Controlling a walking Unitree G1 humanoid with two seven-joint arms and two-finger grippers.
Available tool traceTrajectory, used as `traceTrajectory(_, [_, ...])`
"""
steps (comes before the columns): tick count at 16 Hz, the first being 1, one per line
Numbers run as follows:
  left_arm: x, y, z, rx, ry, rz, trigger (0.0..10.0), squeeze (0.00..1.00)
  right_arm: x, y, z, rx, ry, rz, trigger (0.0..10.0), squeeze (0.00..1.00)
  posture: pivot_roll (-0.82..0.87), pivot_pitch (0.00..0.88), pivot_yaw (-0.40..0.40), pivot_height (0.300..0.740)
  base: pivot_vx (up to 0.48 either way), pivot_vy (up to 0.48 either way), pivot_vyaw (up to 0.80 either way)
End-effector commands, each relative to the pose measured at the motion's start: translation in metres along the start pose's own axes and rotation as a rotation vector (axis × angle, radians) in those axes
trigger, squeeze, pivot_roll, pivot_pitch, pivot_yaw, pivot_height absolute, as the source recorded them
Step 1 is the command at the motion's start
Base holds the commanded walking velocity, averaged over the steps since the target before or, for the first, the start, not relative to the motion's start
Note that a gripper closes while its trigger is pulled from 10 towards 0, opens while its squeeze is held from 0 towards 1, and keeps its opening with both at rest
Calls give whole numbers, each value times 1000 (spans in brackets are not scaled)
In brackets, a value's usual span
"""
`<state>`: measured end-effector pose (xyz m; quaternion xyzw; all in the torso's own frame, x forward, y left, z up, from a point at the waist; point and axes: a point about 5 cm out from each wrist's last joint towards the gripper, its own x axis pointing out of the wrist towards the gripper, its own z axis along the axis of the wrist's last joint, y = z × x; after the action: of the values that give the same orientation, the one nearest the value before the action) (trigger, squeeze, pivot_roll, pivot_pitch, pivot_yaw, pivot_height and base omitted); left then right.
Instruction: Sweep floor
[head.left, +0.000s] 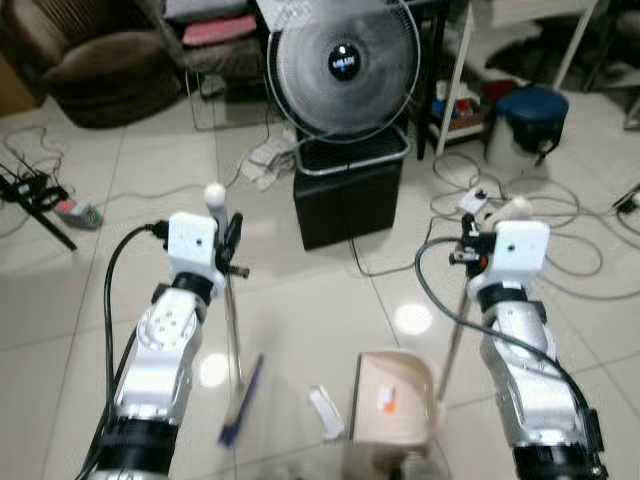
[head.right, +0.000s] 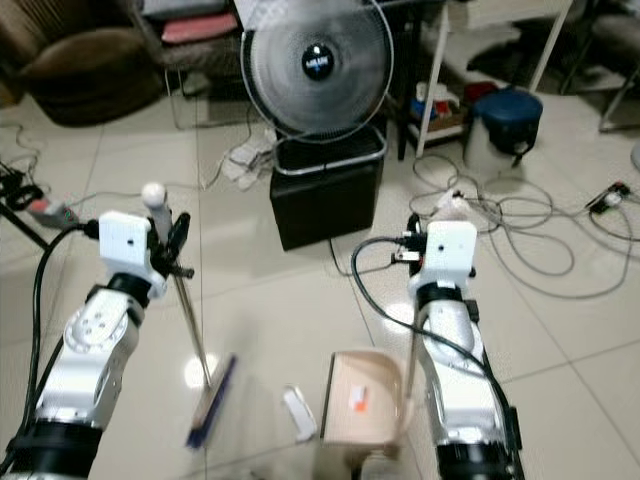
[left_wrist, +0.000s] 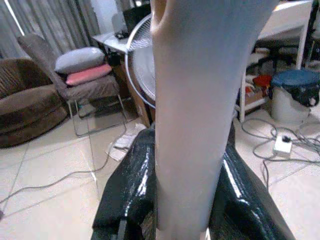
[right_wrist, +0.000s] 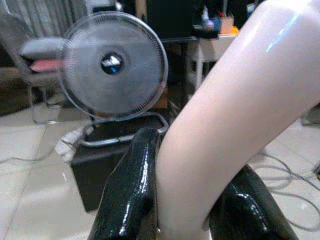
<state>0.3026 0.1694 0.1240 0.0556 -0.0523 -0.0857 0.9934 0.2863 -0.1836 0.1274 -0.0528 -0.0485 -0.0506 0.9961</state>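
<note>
The left claw is clamped on the thin pale-handled broom with blue bristles, its head on the glossy white tile floor at near left, while the right claw grips the beige plastic dustpan handle — pan resting near right, just beside a small white scrap.

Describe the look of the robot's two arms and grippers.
Both arms are silver, ribbed metal with round holes, ending in dark cuffs near the body. Each wrist carries a white boxy camera housing with a small dark lens. A black cable loops to each wrist. The left gripper and right gripper have glossy black fingers.
</note>
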Motion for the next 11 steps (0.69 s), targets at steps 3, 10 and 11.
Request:
traceTrajectory(3, [-1, 8, 10, 24, -41, 25, 10000, 0, 2, -5, 7, -14, -38, -20, 10000, 0, -6, 95, 99, 740, 0, 0, 0])
traceTrajectory(10, [1, 16, 3, 83, -1, 55, 10000, 0, 11, -9, 6, -74, -84, 7, 10000, 0, 3, 152, 108, 740, 0, 0, 0])
traceTrajectory(11, [3, 18, 3, 85, -4, 63, 10000, 0, 13, -8, 4, -94, -88, 21, 10000, 0, 5, 159, 109, 740, 0, 0, 0])
